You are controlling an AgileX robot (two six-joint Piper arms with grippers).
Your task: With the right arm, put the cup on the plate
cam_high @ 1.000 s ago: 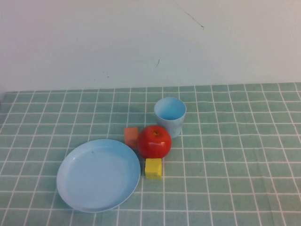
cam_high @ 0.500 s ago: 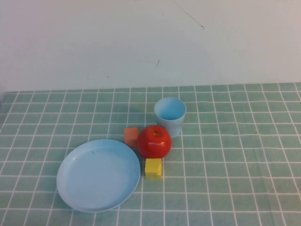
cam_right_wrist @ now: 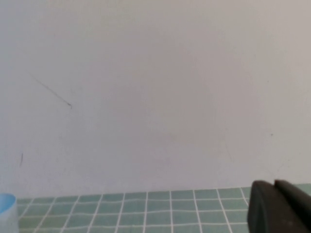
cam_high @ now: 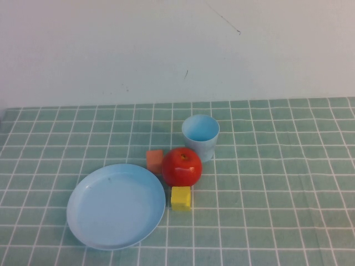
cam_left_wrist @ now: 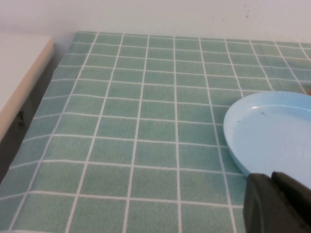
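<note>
Nothing is grasped yet: the cup [cam_high: 200, 136] stands behind the apple [cam_high: 182, 166], well apart from the plate [cam_high: 116, 205]. My right gripper [cam_right_wrist: 282, 208] and left gripper [cam_left_wrist: 277, 204] sit off-table, the right one shut. Next, I'd reach for the cup.

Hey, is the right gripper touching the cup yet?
Apart. The right wrist view shows the right gripper at one edge and the cup at the opposite edge, with bare tablecloth between. The left gripper hovers beside the plate.
</note>
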